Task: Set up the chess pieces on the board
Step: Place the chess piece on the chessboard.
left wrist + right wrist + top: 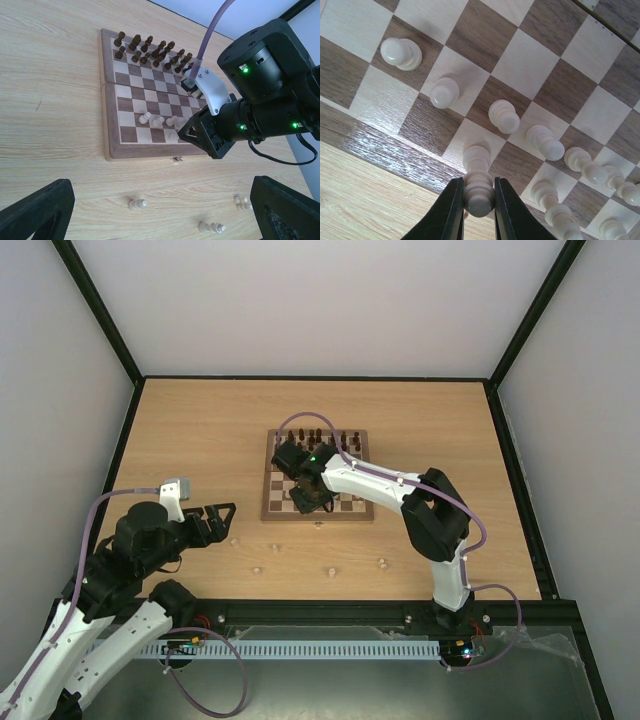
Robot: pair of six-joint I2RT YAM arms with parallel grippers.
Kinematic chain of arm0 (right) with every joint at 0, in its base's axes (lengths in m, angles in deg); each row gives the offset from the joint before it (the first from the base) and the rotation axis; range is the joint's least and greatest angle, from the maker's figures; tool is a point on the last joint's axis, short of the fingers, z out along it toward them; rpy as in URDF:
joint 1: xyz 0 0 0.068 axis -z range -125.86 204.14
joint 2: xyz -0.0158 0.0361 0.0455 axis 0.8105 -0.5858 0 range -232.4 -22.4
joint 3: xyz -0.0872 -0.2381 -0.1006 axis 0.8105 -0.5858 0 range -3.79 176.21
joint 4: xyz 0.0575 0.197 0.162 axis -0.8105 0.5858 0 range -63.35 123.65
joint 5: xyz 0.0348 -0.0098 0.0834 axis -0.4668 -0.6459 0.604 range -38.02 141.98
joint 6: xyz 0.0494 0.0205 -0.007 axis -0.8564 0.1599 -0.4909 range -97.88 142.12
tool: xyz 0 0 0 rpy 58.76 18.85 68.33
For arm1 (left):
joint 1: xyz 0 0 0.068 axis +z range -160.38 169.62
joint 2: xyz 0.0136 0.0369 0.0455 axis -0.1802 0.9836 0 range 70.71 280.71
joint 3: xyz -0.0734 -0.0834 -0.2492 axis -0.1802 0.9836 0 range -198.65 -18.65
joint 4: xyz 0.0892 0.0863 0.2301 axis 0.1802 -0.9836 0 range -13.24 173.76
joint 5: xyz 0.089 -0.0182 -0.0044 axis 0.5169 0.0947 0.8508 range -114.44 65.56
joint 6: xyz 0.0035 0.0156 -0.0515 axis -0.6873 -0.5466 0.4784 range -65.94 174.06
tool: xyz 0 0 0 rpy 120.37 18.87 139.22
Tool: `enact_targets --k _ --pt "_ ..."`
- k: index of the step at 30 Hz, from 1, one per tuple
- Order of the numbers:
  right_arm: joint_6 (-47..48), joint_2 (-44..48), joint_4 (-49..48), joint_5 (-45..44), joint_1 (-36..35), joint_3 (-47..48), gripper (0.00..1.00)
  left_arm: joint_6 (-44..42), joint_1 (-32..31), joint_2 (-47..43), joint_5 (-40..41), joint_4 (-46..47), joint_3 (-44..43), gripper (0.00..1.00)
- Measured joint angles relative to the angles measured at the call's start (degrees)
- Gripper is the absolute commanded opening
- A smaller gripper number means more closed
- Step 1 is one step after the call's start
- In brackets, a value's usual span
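Hovering over the table's (pixel 200 430) near-left part, the left gripper (pixel 215 522) gapes wide with nothing between its fingers. Loose chess pieces (pixel 328 571) lie between the table's near edge and the board (pixel 340 518) at mid-table. The right gripper (pixel 479 189) is clamped on one pale piece (pixel 477 162) at the board's nearest row.

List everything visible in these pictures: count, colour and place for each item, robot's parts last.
light wooden table: one, pale oak, under everything
square wooden chessboard: one, dark brown and cream, table centre
dark brown wooden chess pieces: two rows, board's far edge
pale beige wooden chess pieces: around ten, standing on board's near rows
loose pale beige pieces: about five, lying before board
left claw: one, black, open, above table left of board
right claw: one, black, shut on held pale piece, board's near row
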Motion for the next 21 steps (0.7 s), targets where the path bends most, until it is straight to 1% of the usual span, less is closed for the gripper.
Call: enact_targets --k 10,11,13,21 --pt "0.1 0.0 -0.7 1.5 0.0 0.0 0.08 0.0 0.0 0.0 0.0 0.0 0.0 0.99" --pt "0.1 0.0 -0.7 1.6 0.0 0.0 0.09 0.0 0.0 0.0 0.0 0.0 0.0 0.99" --pt "0.1 0.0 -0.7 1.6 0.0 0.0 0.13 0.0 0.0 0.0 0.0 0.0 0.0 0.99" --pt "0.2 0.0 -0.7 1.5 0.0 0.0 0.2 0.0 0.0 0.0 0.0 0.0 0.0 0.99"
